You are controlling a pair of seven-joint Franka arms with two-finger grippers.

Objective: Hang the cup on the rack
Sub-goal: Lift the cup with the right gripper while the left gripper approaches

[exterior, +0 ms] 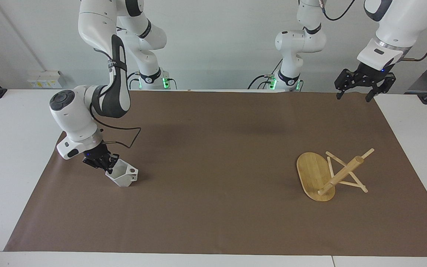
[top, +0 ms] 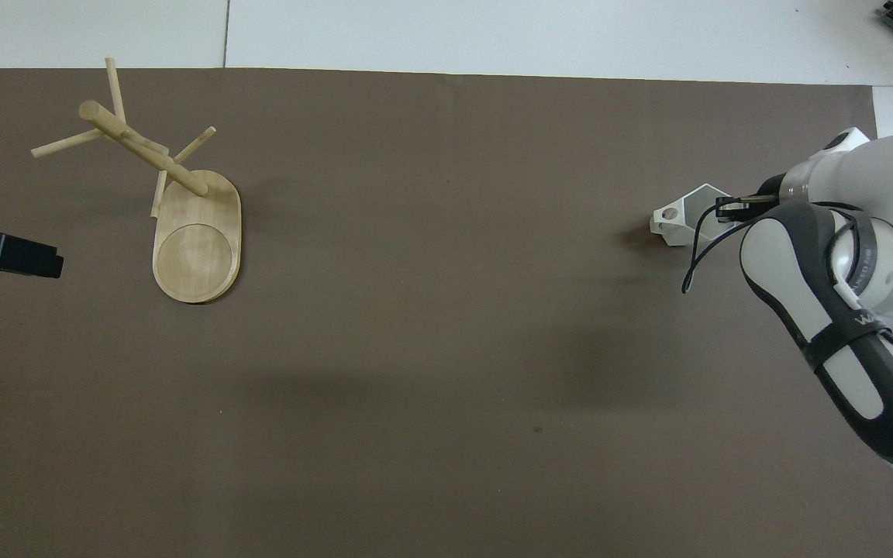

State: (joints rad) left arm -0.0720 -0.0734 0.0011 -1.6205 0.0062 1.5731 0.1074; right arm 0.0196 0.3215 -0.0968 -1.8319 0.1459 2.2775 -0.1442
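Note:
The small white faceted cup [exterior: 122,175] [top: 684,219] is at the right arm's end of the brown mat, tilted, its pierced handle pointing toward the mat's middle. My right gripper [exterior: 106,165] [top: 725,208] is shut on the cup's rim wall, on the side away from the handle. The bamboo rack [exterior: 319,175] [top: 196,232] stands on its oval base at the left arm's end of the mat, post and peg sticks up. My left gripper [exterior: 358,90] [top: 5,254] waits open, high over the mat's edge near the left arm's base.
The brown mat [exterior: 213,155] covers most of the white table [exterior: 9,148]. A black cable [exterior: 124,135] loops from the right wrist above the mat beside the cup.

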